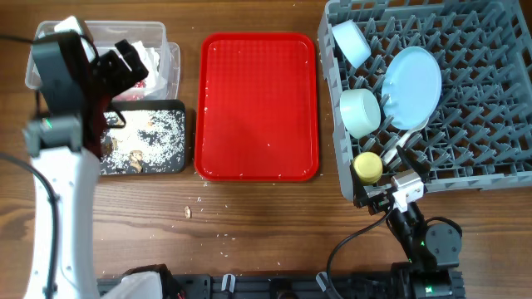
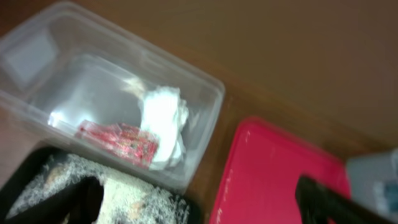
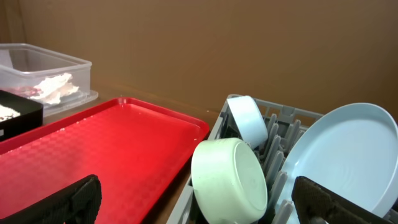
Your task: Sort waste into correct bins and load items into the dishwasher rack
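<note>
Sorting and loading look done. The crumpled white paper napkin (image 2: 165,118) and red-and-white printed wrapper (image 2: 118,138) lie in the clear rectangular plastic tub (image 2: 208,118) at the desk's far left corner. The pale-blue dishes (image 1: 413,79) stand in the grey plastic grid rack (image 1: 482,124). The left fingers (image 2: 81,200) and right fingers (image 3: 76,200) are spread wide and hold nothing. Only stray crumbs (image 1: 188,212) near the front edge may need pinching up.

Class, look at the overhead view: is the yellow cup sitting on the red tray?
No, the yellow cup sits inside the grey rack, apart from the red tray.
</note>
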